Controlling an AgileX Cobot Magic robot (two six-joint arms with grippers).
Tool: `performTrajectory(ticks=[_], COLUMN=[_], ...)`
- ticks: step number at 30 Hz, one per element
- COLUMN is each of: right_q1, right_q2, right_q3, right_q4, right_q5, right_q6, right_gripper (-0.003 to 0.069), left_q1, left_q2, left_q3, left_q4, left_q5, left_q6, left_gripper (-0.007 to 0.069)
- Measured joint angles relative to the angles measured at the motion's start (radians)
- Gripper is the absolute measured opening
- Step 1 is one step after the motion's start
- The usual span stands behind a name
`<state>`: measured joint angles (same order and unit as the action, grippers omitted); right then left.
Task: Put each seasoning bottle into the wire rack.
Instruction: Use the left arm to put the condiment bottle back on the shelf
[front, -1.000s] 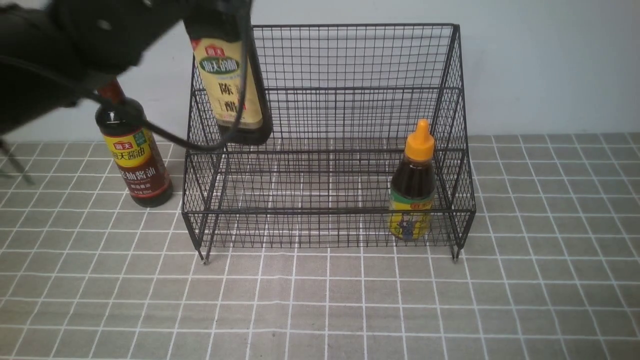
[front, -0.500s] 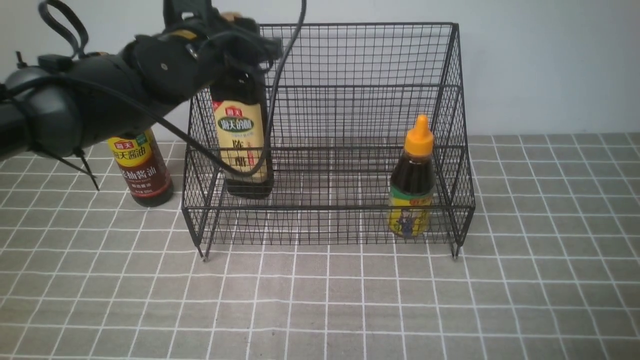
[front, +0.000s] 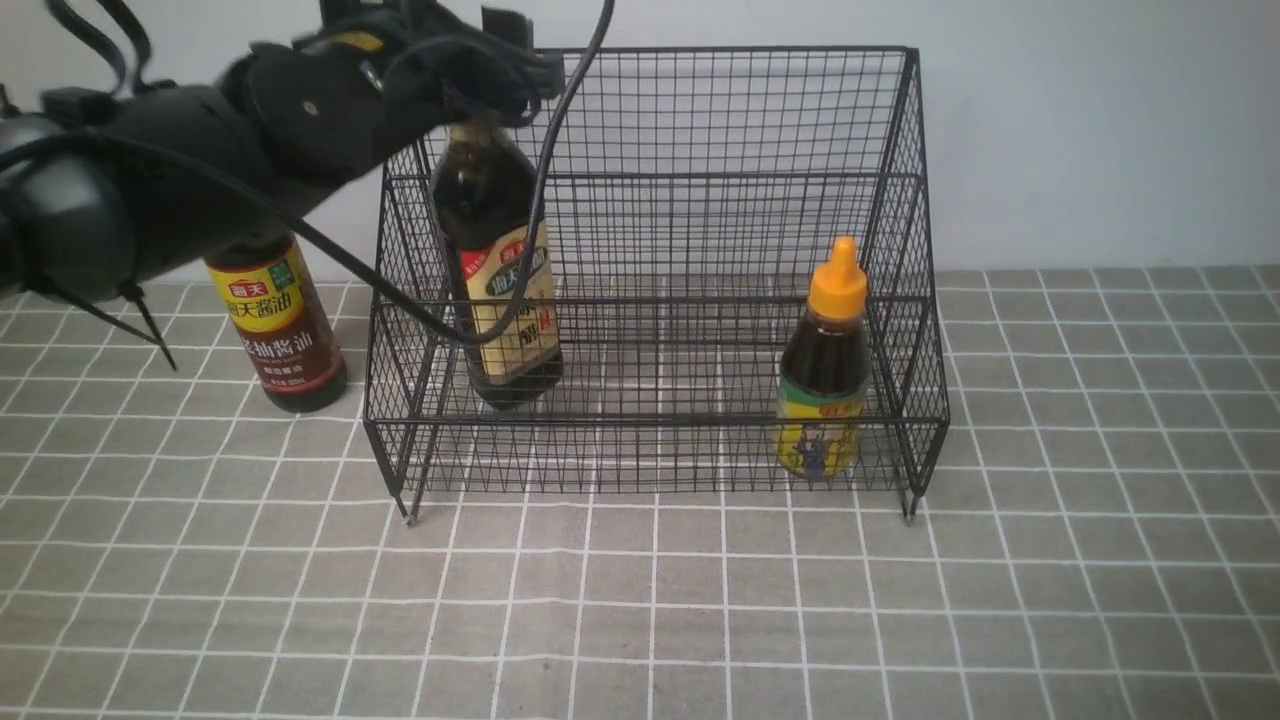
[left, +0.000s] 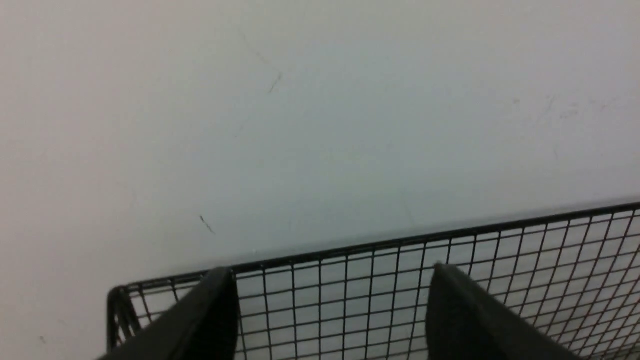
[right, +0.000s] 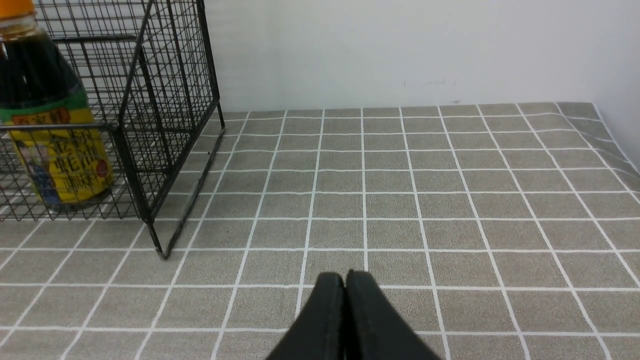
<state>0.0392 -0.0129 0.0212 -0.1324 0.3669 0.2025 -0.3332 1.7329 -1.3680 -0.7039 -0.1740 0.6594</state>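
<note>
1. Nearest is the right gripper (right: 345, 276). Its black fingers are pressed together with nothing between them, and it hangs over the grey tablecloth with white grid lines (right: 450, 200), well apart from the rack.
2. The large black wire-mesh stepped rack (front: 660, 421) stands on short feet on the cloth. Clock directions below take its middle as the dial, with 12 o'clock toward the wall.
3. At about 4 o'clock, the small squeeze bottle with an orange nozzle and yellow label (front: 826, 380) stands upright in the lowest front tier, near the right side mesh.
4. At about 9 o'clock inside the rack, the stout dark-liquid bottle with a beige label (front: 503, 300) leans with its neck tipped toward 9 o'clock. Its base sits behind the front rail; which tier it rests on I cannot tell.
5. Right over that bottle's top is the left gripper (front: 497, 85). Its fingers (left: 210, 310) are spread wide, and the wrist view shows only mesh and wall between them. Whether it touches the cap cannot be told.
6. Outside the rack at 9 o'clock, near the side mesh, the tall slim dark bottle with a red-yellow label (front: 275, 325) stands upright on the cloth. Its top is hidden behind the left arm (front: 150, 200).
7. At 12 o'clock, a plain pale wall (front: 1100, 130).
</note>
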Motion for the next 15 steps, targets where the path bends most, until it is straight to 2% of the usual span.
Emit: performTrajectory(ticks=[6, 15], right_q1=[0.0, 0.0], right_q2=[0.0, 0.0], right_q3=[0.0, 0.0], right_q4=[0.0, 0.0], right_q5=[0.0, 0.0], right_q6=[-0.001, 0.0], right_gripper=[-0.0013, -0.0013], left_q1=[0.0, 0.001], left_q2=[-0.038, -0.054], left_q3=[0.0, -0.001], left_q4=[0.002, 0.009], left_q5=[0.032, 0.214], left_q6=[0.039, 0.041], left_gripper=[0.0459, 0.0459])
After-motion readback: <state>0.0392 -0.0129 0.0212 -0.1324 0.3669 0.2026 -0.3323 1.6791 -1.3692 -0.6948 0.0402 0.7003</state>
